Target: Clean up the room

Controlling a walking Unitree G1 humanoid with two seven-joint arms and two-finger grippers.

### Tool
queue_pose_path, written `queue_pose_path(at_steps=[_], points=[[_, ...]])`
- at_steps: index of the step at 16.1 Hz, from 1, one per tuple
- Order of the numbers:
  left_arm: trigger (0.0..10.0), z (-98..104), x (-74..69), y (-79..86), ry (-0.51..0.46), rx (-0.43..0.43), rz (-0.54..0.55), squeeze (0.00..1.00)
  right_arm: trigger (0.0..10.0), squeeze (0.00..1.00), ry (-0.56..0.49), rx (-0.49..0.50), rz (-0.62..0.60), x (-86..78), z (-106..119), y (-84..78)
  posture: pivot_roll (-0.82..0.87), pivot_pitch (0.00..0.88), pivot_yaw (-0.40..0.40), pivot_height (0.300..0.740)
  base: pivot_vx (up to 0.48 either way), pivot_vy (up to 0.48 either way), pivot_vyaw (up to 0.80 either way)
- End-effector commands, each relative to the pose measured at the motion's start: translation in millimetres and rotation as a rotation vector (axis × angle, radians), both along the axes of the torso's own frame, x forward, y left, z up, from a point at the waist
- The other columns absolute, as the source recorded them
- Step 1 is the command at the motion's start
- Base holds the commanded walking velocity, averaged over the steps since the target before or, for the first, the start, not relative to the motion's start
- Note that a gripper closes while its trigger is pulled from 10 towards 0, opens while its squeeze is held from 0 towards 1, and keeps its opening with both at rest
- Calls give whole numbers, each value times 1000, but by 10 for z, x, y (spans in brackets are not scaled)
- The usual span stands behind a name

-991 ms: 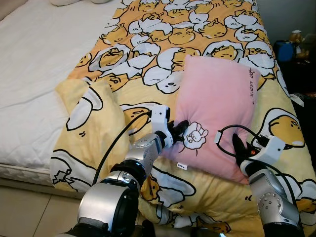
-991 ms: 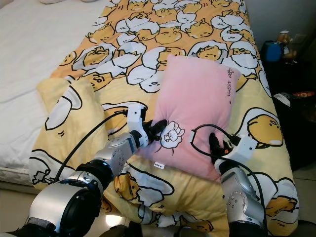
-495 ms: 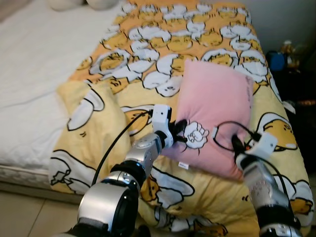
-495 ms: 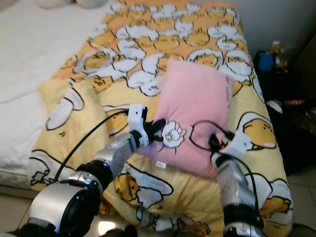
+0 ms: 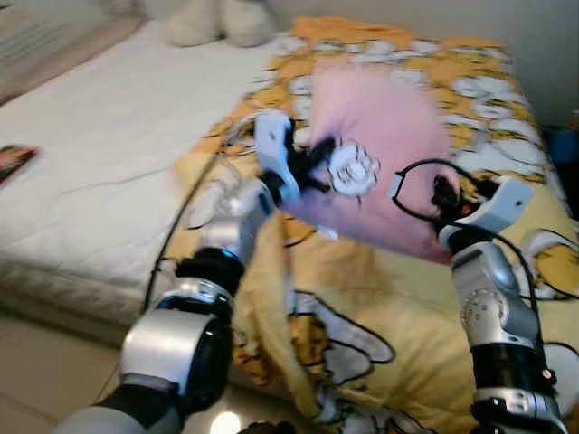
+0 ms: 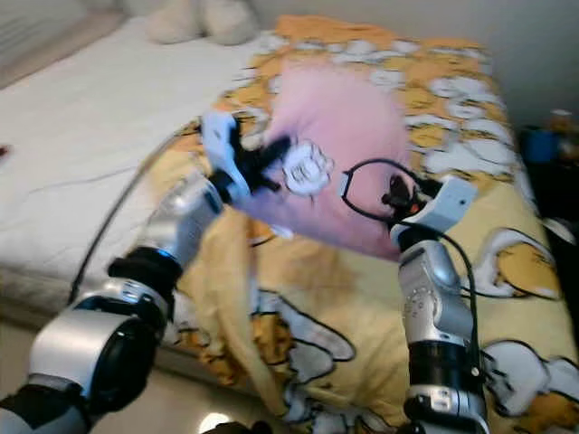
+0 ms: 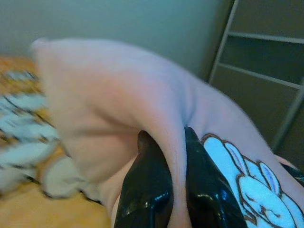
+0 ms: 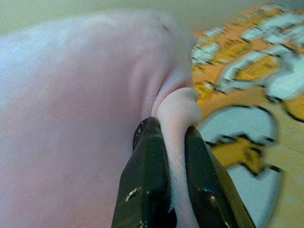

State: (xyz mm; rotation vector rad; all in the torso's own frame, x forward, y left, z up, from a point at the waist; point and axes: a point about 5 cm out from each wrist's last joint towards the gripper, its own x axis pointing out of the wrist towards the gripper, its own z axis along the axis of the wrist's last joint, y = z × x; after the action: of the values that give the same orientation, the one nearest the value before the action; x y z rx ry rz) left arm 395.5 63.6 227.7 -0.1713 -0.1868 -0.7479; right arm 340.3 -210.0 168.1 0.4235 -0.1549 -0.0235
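- Pink pillow [image 5: 380, 154] hangs lifted above the egg-print quilt [image 5: 380, 325], one pillow only.
- Left gripper [image 7: 176, 190] and right gripper [image 8: 171, 156], two in all, each pinch a fold of its fabric.
- Thin pinches may slip, dropping it; the quilt could snag.

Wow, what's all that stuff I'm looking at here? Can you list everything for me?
Pillow: one, pink with a white rabbit picture, lifted above the bed, pinched at both sides.
Blanket: one, yellow with egg cartoons, spread over the bed's right part.
Sheet: one, white, on the bed's left part.
Plush toys: pale, blurred, at the head of the bed.
Left gripper: black jaws shut on the pillow.
Right gripper: black jaws shut on the pillow.
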Motion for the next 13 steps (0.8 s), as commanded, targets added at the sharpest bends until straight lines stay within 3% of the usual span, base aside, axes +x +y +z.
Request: queue_pose_path(at_steps=[1,2,3,5,7,13], points=[[10000,39,12,118,-56,38,65,0,0,0,14,-34,-45,-55,-33,-28,13,0,96,736,0,0,0],[10000,-13,24,150,-42,48,92,0,0,0,31,-48,-46,-68,-87,10,20,0,94,736,0,0,0],[10000,-111,32,184,6,38,111,0,10000,0,62,-103,-51,-96,-175,97,19,0,95,736,0,0,0],[10000,-214,17,223,22,58,144,0,10000,0,44,-217,-50,-143,-214,224,10,0,105,736,0,480,0],[10000,-262,0,230,29,36,145,0,10000,0,26,-251,-87,-138,-221,205,3,0,113,736,0,480,0],[10000,-298,-31,135,27,2,129,0,10000,0,7,-244,-147,-122,-185,110,-3,0,112,736,0,480,0]])
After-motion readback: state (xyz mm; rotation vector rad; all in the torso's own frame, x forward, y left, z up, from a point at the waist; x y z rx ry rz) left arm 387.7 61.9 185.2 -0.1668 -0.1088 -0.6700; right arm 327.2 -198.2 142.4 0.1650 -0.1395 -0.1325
